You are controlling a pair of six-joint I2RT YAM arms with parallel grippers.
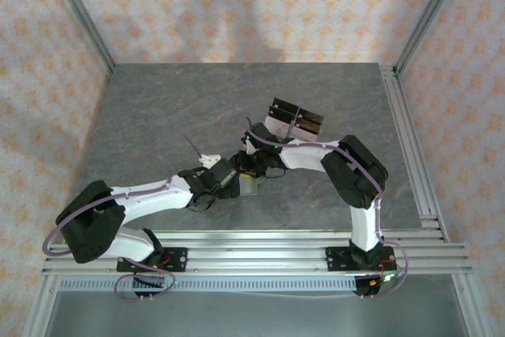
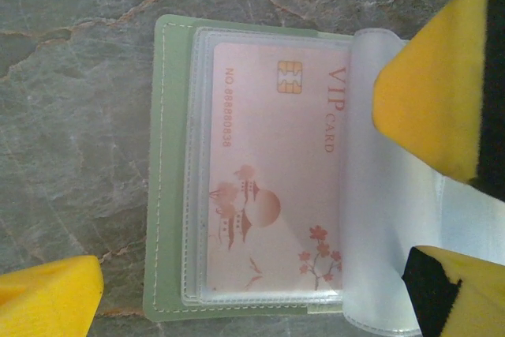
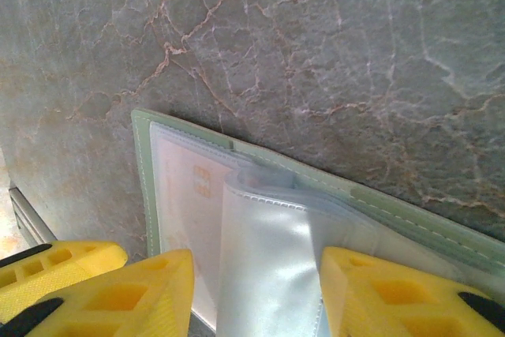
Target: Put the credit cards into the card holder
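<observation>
left arm [image 1: 150, 195], right arm [image 1: 316, 155] above card holder [image 1: 251, 186] (mid-table), 1 rack [image 1: 296, 120] behind

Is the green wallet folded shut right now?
No, the green wallet lies open, with a pink VIP card showing inside its clear pocket.

In the top view the card holder [image 1: 251, 187] is largely hidden beneath both wrists, and its contents are too small to be made out. In the left wrist view its right part is covered by yellow fingers [image 2: 430, 84]. In the right wrist view its lower portion is cut off, and the credit card [image 3: 189, 211] is blurred behind a clear sleeve [image 3: 268, 274].
</observation>
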